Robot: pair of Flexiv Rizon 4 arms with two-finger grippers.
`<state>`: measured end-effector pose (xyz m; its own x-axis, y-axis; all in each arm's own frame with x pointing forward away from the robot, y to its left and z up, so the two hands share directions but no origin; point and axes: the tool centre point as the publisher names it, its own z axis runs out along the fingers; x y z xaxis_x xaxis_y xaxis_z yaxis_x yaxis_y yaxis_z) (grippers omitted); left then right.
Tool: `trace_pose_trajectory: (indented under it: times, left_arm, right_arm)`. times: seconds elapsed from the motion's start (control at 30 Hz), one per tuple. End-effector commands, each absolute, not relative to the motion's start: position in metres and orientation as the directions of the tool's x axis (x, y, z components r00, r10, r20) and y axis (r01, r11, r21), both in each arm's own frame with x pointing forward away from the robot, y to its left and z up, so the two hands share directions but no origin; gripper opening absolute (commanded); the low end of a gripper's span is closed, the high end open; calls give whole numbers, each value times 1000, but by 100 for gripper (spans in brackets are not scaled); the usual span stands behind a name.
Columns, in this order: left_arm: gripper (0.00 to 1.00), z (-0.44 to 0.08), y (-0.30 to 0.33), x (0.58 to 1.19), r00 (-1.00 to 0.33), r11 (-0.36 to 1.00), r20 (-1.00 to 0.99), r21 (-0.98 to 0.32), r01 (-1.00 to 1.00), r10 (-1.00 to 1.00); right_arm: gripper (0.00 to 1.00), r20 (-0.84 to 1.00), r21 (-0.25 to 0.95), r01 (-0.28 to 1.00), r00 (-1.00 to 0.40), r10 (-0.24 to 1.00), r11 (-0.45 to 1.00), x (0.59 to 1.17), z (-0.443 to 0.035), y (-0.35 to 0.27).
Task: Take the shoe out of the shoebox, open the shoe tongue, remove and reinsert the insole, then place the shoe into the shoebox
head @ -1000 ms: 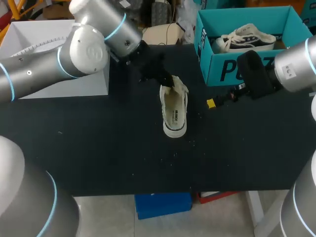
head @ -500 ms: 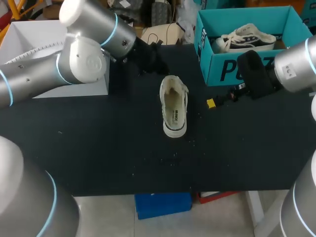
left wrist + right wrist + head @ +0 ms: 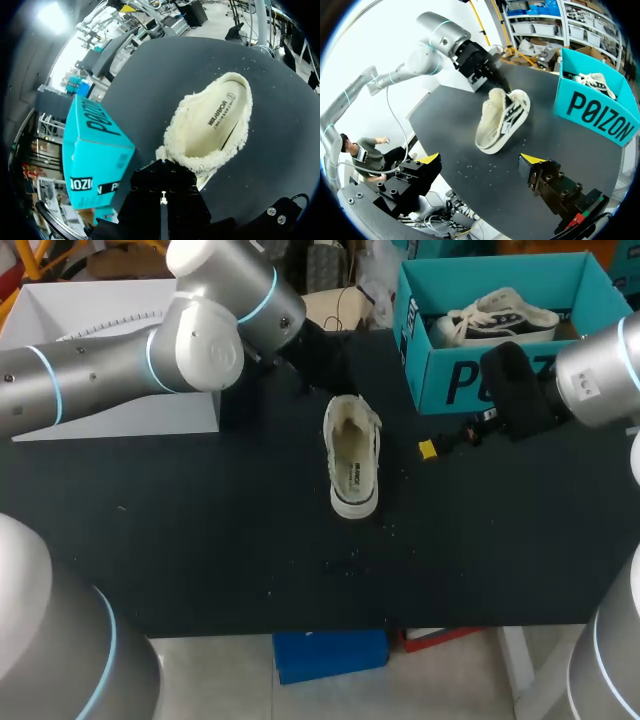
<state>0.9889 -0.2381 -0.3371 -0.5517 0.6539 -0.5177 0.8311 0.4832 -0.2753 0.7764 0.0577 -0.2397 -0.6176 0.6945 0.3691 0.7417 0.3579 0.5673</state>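
Now the shoe sits sole-down, mouth up so the insole is reachable, the shoebox near it — left gripper above its toe end, shut, any grip unreadable; right gripper alongside, spread wide, empty.

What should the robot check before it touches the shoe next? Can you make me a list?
1. Shoe sits sole-down on the table: ok.
2. Its opening faces up, insole in sight: ok.
3. Left gripper clear of the shoe: cannot tell.
4. Right gripper open and empty: ok.
5. Box open on top: ok.
6. Room in the box beside the other shoe: cannot tell.
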Motion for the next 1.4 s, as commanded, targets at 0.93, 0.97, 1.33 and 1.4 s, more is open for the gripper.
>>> trace_pose_trajectory:
  times: [0.93,0.97,1.33,1.4]
  left_arm:
    - [0,-342,-238,933,-566,456,-327,-357,815,757]
    - [0,-335,-235,931,-562,454,-330,-351,819,758]
    - [100,-296,-205,909,-547,455,-281,-331,826,788]
    - [100,-297,-202,906,-477,404,-255,-291,867,841]
  right_arm:
    - [100,368,565,743,-616,697,359,777,-240,59]
    - [100,368,565,743,-616,697,359,777,-240,59]
    - [100,368,565,743,-616,697,359,777,-240,59]
    - [100,368,565,743,-616,697,359,777,-240,59]
